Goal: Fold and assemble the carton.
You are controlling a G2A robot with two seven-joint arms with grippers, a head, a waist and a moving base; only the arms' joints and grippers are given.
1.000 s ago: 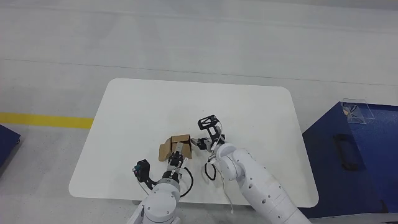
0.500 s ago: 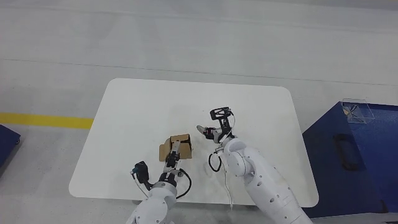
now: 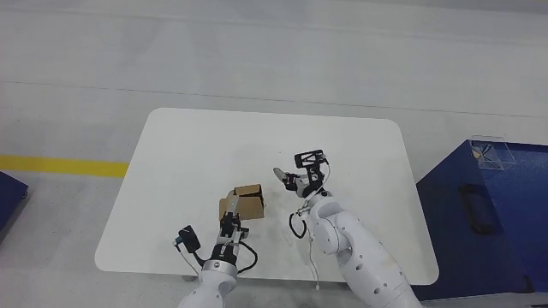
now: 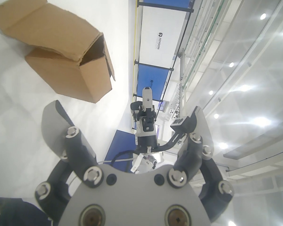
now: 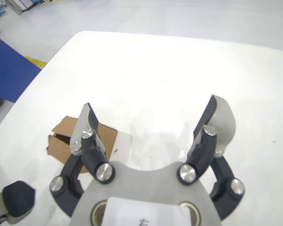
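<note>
One brown carton [image 3: 244, 203] lies in the lower middle of the top view, one end open and its flaps loose, on the near part of the single white table [image 3: 257, 137]. The left gripper [image 3: 228, 225] sits just below the carton, apart from it, fingers spread and holding nothing. The right gripper [image 3: 295, 168] hangs to the carton's right, also spread wide and empty. Around the table is pale grey floor [image 3: 257, 43] with two yellow lines [image 3: 60, 166]. One blue block [image 3: 497, 222] stands at the right edge.
</note>
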